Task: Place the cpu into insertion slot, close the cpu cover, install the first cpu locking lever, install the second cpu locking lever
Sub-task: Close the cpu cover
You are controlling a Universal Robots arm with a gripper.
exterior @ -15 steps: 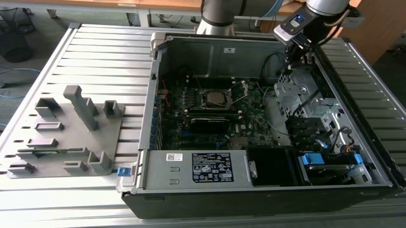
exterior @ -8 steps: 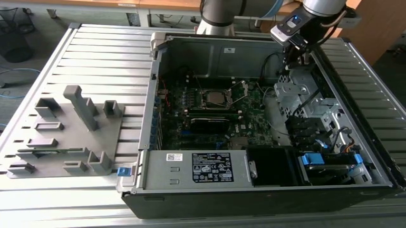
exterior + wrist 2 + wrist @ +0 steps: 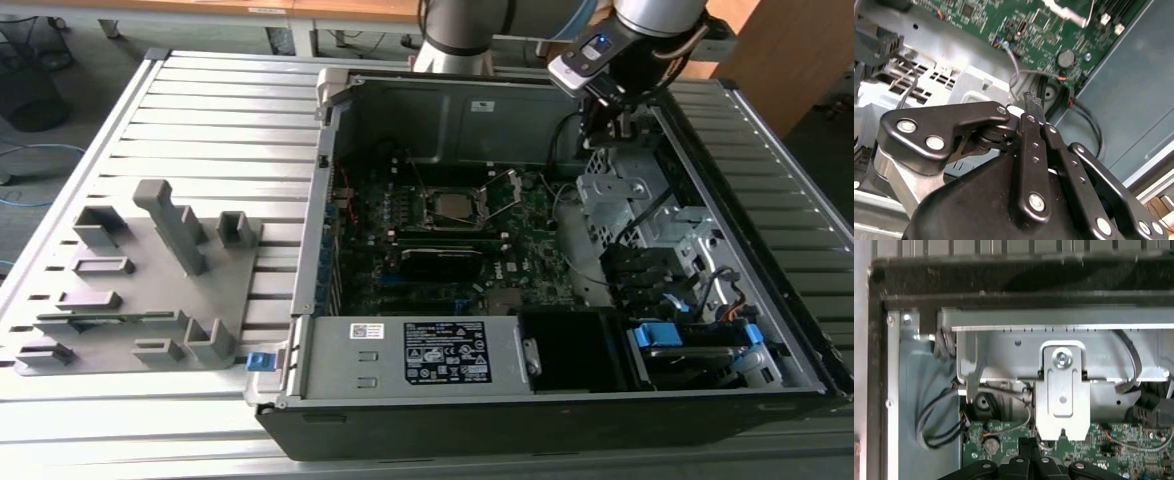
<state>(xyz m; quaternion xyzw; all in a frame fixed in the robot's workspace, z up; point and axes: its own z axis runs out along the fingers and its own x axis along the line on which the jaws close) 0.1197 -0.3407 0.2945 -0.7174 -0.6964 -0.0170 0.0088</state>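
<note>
I'm looking down into the open black computer case (image 3: 534, 425) lying on the slatted metal table (image 3: 227, 110). The small flat square cpu (image 3: 455, 207) with its dull silver-grey top sits inside the square black insertion slot (image 3: 426, 208), near the middle of the green motherboard (image 3: 534, 240). From here the socket is tiny. I cannot tell whether the thin silvery cpu cover lies over the chip or where the levers stand.

The black linked-finger gripper (image 3: 611, 120) hangs over the case's far corner on the exterior view's right, above the silvery drive cage (image 3: 621, 195) and well apart from the socket. In both wrist views its fingertips are pressed together with nothing between them (image 3: 1031, 102) (image 3: 1029, 444). Its own dark body hides much of what lies under it in the second wrist view.

In the first wrist view a silvery screwed bracket (image 3: 1062, 385) stands just beyond the fingertips. Looped black cables (image 3: 936, 427) lie near the case wall, partly tucked behind metal.

The far right corner is tight, with the cage, cables and case wall all close together. The board around the socket is open from above. It is bounded on the near side by a wider black rectangular block (image 3: 447, 262) and, beyond that, the white-labelled power supply box (image 3: 420, 355). A grey fixture tray with upright blocks (image 3: 134, 285) sits on the table's near left part, outside the case.
</note>
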